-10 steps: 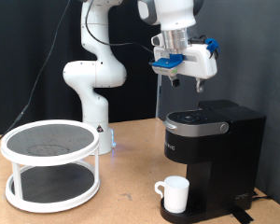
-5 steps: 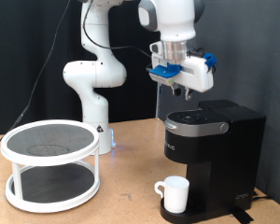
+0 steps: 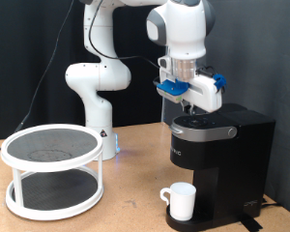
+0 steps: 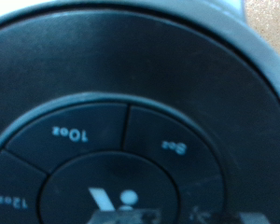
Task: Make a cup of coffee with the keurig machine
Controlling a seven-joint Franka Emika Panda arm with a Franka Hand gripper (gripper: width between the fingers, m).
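Note:
The black keurig machine (image 3: 227,155) stands at the exterior view's right with its lid down. The white cup (image 3: 181,203) stands upright at its base, under the front of the brew head, handle toward the exterior view's left. My gripper (image 3: 196,108) hangs fingers-down just above the silver-rimmed top panel (image 3: 205,125). The wrist view is filled with that panel seen very close and blurred: the 10oz button (image 4: 70,135), the 8oz button (image 4: 173,145), a 12oz button (image 4: 11,199) and a centre button with the K logo (image 4: 112,198). My closed fingertips show blurred at its bottom edge.
A white two-tier round rack (image 3: 50,170) with dark mesh shelves stands at the exterior view's left on the wooden table (image 3: 135,193). The robot's white base (image 3: 93,92) rises behind it. A black curtain backs the scene.
My gripper has come down, from well above the machine to just over its top panel. The cup and machine have not moved.

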